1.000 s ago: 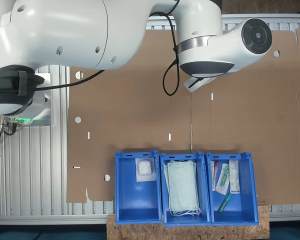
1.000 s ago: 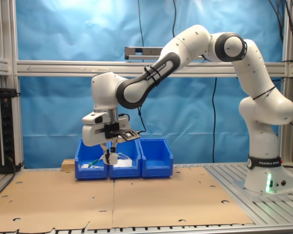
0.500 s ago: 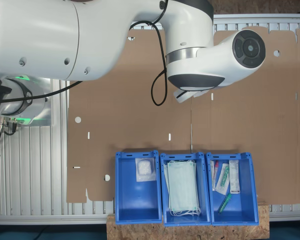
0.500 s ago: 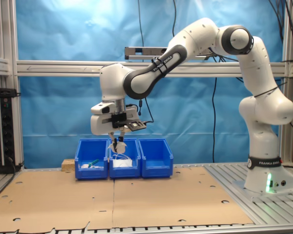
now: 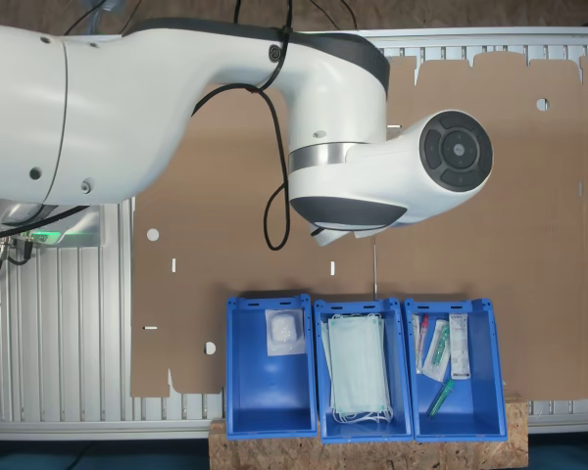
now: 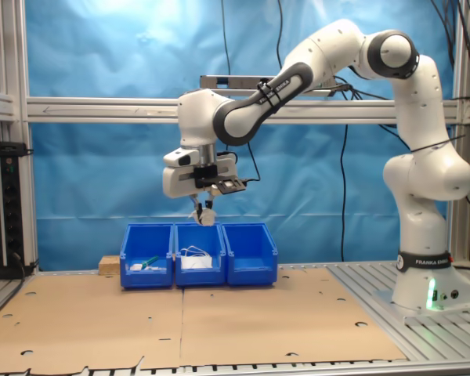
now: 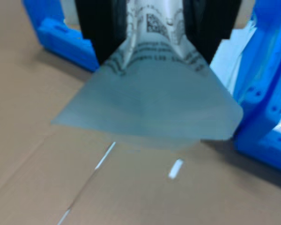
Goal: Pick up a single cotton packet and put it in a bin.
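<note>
1. Your arm has risen and swung across since a second ago: in the second exterior view the gripper (image 6: 204, 213) then hung low at the end bin (image 6: 147, 255) on the second exterior view's left and now hovers well above the cardboard, short of the middle bin (image 6: 200, 254).
2. The wrist view shows the jaws clenched on a packet (image 7: 147, 101), pinched at its top edge, the rest fanning out below the dark fingers (image 7: 99, 28). In the second exterior view it is a small pale scrap at the fingertips.
3. That suggests the pick is done and the carry is under way; you still have to lower and release.
4. In the first exterior view another packet (image 5: 284, 332) lies in one end bin (image 5: 269, 365), masks (image 5: 357, 368) in the next, mixed supplies (image 5: 444, 352) in the other end bin.
5. Open cardboard (image 6: 219, 313) lies before the bins; their blue rims are the edges to clear.
</note>
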Controlling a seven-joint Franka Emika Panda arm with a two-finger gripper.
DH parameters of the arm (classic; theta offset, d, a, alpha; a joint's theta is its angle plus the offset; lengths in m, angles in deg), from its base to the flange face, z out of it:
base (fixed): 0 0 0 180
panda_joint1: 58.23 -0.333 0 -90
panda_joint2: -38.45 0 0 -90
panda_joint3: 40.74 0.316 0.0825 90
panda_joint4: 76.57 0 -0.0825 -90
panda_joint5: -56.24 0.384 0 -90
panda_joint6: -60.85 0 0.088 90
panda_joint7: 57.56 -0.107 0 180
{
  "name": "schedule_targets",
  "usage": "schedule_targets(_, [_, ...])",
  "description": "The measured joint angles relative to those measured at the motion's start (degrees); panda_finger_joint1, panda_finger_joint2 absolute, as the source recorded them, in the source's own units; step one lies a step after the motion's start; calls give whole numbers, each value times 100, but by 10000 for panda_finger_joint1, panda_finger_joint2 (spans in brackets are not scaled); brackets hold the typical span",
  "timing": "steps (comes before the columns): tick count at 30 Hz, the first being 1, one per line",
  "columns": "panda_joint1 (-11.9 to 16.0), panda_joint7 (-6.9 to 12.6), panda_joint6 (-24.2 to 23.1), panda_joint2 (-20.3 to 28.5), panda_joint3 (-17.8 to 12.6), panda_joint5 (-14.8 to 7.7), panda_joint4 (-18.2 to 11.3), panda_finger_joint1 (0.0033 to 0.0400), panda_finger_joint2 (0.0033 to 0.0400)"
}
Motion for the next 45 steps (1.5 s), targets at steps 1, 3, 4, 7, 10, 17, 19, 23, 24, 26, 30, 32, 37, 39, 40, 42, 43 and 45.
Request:
schedule_targets(1, [1,-21,3,69,-40,-63,-67,82,82])
schedule_targets(3, [5,-62,7,209,-117,-185,-197,82,82])
schedule_targets(4, [6,-79,8,276,-153,-240,-257,82,82])
schedule_targets(7, [13,-115,11,481,-257,-406,-443,82,82])
schedule_targets(10, [18,-147,14,686,-360,-547,-635,82,82])
schedule_targets(17, [52,-166,19,1044,-627,-868,-950,82,82])
schedule_targets(19, [67,-166,19,1113,-776,-969,-1001,82,82])
schedule_targets(23, [91,-157,19,1132,-1001,-1072,-1014,82,82])
schedule_targets(24, [97,-154,19,1131,-1060,-1090,-1014,82,82])
schedule_targets(26, [115,-141,15,1128,-1177,-1119,-1014,83,83])
schedule_targets(30, [156,-94,-41,1098,-1405,-1166,-1013,83,83])
schedule_targets(32, [180,-66,-103,1067,-1512,-1189,-1013,83,83])
schedule_targets(37, [247,38,-327,944,-1755,-1228,-1013,83,83])
schedule_targets(39, [281,85,-417,879,-1827,-1237,-1014,83,83])
schedule_targets(40, [298,114,-461,847,-1859,-1240,-1013,83,83])
schedule_targets(42, [333,166,-535,785,-1908,-1243,-1014,83,83])
schedule_targets(43, [348,188,-570,756,-1929,-1245,-1013,83,83])
schedule_targets(45, [376,241,-628,707,-1963,-1247,-1014,83,83])
